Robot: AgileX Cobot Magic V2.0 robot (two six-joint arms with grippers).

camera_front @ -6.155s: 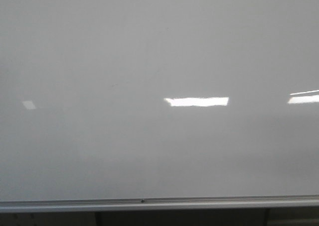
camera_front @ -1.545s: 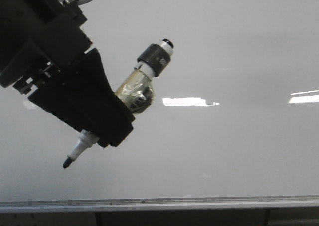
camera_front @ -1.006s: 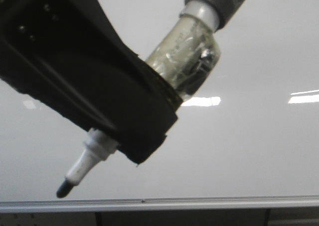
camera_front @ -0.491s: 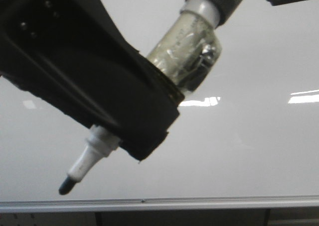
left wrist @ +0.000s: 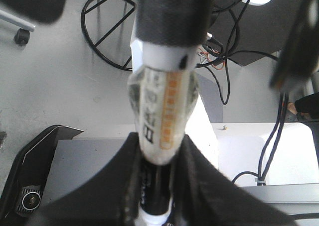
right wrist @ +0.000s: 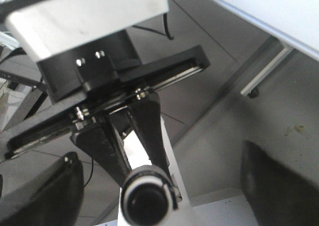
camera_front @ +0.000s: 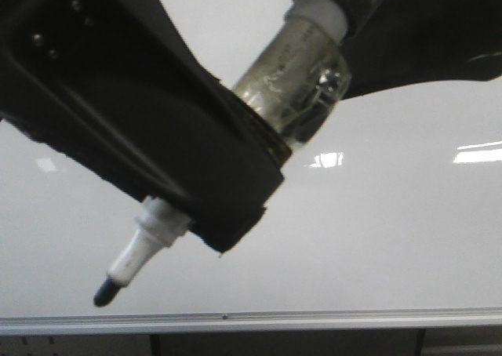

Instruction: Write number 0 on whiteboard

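Front view: one whiteboard point(camera_front: 376, 238) | one marker point(camera_front: 149, 242), held by left tool point(camera_front: 157, 176) | right tool point(right wrist: 154, 196) spread wide

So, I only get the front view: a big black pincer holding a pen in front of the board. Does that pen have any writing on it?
Observer: Yes. In the left wrist view, the left pincer clamps a marker with an orange printed strip under clear wrapping.
Visitor: And the dark shape at the top right of my picture?
Observer: That is the right pincer. Its own camera shows its jaws wide apart, and the marker's round black back end between them with gaps on both sides.
Visitor: Is anything lying around the robot?
Observer: The left wrist view shows black cables looped on a grey floor.
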